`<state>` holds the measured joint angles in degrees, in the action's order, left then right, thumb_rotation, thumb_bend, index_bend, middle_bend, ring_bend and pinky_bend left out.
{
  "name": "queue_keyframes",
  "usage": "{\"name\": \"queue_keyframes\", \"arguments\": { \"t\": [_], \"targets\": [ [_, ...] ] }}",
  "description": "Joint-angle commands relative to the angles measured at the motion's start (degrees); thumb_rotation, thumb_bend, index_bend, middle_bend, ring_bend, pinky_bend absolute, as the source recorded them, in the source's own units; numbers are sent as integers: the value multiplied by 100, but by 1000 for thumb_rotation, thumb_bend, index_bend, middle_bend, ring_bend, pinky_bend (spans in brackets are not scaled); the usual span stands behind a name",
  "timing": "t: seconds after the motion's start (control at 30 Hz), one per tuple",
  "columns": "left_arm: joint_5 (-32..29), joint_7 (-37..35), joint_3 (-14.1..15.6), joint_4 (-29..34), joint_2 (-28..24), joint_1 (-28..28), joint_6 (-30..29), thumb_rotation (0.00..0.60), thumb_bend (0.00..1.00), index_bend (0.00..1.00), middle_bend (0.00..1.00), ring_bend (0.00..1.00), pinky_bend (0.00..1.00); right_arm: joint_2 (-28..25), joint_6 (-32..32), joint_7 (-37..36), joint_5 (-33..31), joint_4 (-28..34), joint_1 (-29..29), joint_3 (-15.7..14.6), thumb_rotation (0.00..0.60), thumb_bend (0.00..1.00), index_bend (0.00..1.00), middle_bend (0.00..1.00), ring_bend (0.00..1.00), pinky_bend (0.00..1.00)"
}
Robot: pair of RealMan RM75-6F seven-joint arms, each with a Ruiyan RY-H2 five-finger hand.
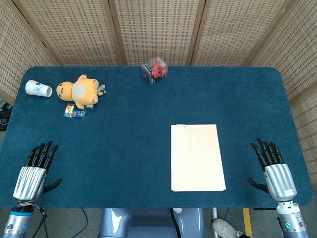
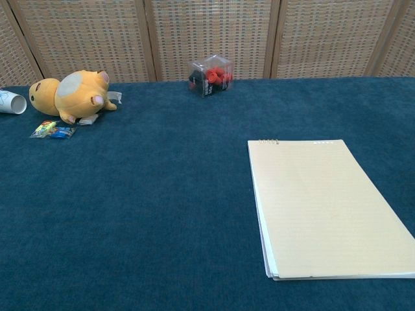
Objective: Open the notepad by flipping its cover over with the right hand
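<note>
— Cream paper, that's your notepad: a pale, plain cover lying flat and closed on the blue cloth of the table, long side running away from you, with a small wire binding at its far edge. From the chest view you can see the page edges stacked along its near and left sides.

— And my hands?

— Your right hand sits to the right of the notepad, near its lower corner but apart from it, fingers straight and spread, holding nothing. Your left hand is well to the left of the notepad, also spread and empty.

— Anything else near it?

— Beyond the notepad's far edge, a clear box with red pieces. Far to its left, a yellow plush toy, a white cup and a small colourful packet.
</note>
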<state>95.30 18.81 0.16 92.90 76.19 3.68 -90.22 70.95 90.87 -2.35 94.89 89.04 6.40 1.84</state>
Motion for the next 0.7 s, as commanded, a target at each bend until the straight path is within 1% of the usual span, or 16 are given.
{"name": "queue_keyframes", "arguments": {
  "t": [0.03,0.7],
  "targets": [
    [-3,-3,-6,15,-3,-4,-11,600,0,0,0,0,78,-10,9,-16,-8,6,-6,10,600,59,0,0,0,0],
    [-7,-67,-4,28,-17,20,33,600,0,0,0,0,76,12,-108,110,-19,46,1,-19,600,55,0,0,0,0]
  ]
}}
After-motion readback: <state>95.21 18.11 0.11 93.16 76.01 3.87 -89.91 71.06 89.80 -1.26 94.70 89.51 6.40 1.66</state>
